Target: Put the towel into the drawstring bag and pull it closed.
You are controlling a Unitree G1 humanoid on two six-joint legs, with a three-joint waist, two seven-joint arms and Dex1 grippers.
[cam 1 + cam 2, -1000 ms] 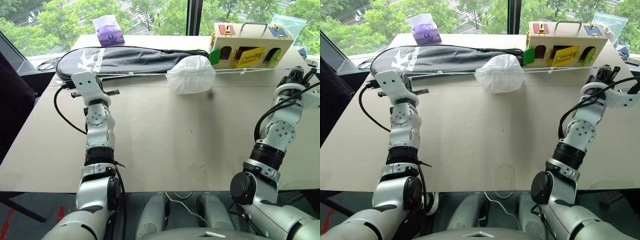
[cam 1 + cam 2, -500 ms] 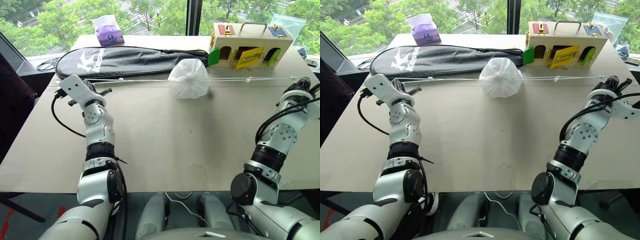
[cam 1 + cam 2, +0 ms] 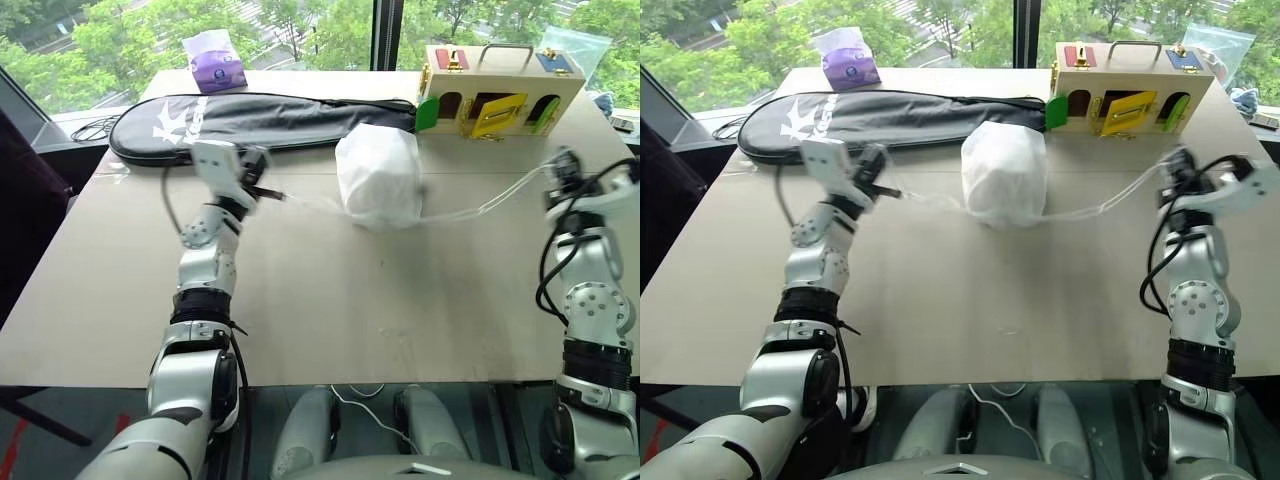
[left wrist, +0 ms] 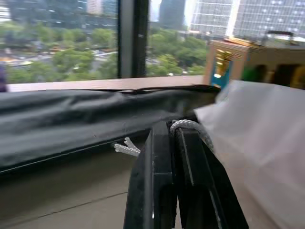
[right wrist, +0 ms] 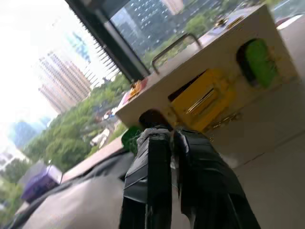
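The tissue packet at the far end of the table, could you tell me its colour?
Purple, with white tissue; the left eye view shows it best.

Your robot's arms are silver-grey, built from rounded segments with black ring bands at the joints and small dark screws in the round covers. A black cable loops beside each forearm. The left gripper [image 4: 174,138] and right gripper [image 5: 174,138] each carry two flat black fingers.

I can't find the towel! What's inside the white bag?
The drawstring bag bulges as if filled, but its cloth hides what is inside, so no towel can be made out.
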